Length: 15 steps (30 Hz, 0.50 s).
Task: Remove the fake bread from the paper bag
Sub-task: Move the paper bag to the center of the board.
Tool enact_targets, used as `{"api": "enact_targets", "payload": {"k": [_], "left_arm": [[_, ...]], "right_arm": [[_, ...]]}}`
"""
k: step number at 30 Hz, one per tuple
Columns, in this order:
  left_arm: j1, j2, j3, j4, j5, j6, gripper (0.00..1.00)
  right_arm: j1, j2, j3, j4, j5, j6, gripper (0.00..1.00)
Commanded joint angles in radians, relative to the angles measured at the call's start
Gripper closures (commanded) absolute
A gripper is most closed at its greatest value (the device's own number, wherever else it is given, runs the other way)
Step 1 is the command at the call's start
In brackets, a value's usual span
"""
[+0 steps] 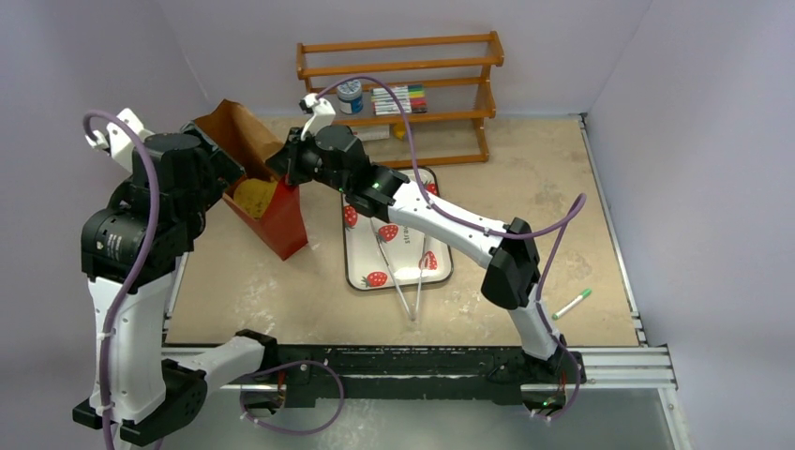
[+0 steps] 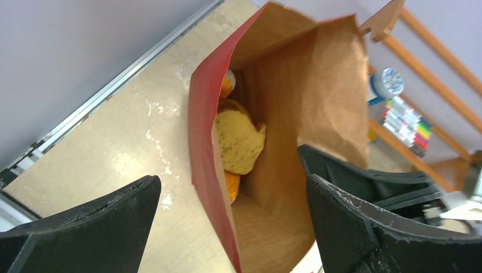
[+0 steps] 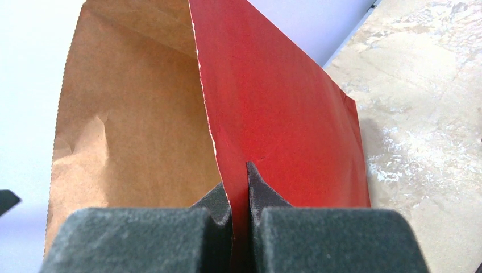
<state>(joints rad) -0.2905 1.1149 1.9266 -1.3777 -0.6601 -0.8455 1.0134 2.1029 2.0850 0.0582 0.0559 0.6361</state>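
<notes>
Pinching the red wall of the paper bag (image 3: 284, 102) at its rim, the right hand (image 3: 239, 185) is clenching it tightly. The left hand (image 2: 233, 190) is hovering released over the bag's mouth. The fake bread (image 2: 237, 142) is lying inside the bag, which is sitting on the counter (image 1: 525, 206) at 9 o'clock from the strawberry tray (image 1: 366, 251).

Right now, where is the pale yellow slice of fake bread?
The fake bread slice lies inside the glossy red paper bag, left of the white strawberry-print tray in the top external view.
</notes>
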Motion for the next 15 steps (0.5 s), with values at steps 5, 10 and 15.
{"api": "enact_targets", "payload": {"k": [5, 10, 15], "left_arm": [[-0.005, -0.025, -0.206, 0.088, 0.032, 0.004, 0.0], [-0.004, -0.031, -0.298, 0.13, 0.004, 0.024, 0.0], [-0.004, -0.037, -0.386, 0.188, -0.009, 0.047, 0.02]], "right_arm": [[0.0, -0.079, -0.007, 0.123, -0.007, -0.01, 1.0], [-0.001, -0.091, -0.027, 0.122, -0.031, 0.003, 1.0], [-0.001, -0.103, -0.048, 0.125, -0.049, 0.005, 1.0]]}}
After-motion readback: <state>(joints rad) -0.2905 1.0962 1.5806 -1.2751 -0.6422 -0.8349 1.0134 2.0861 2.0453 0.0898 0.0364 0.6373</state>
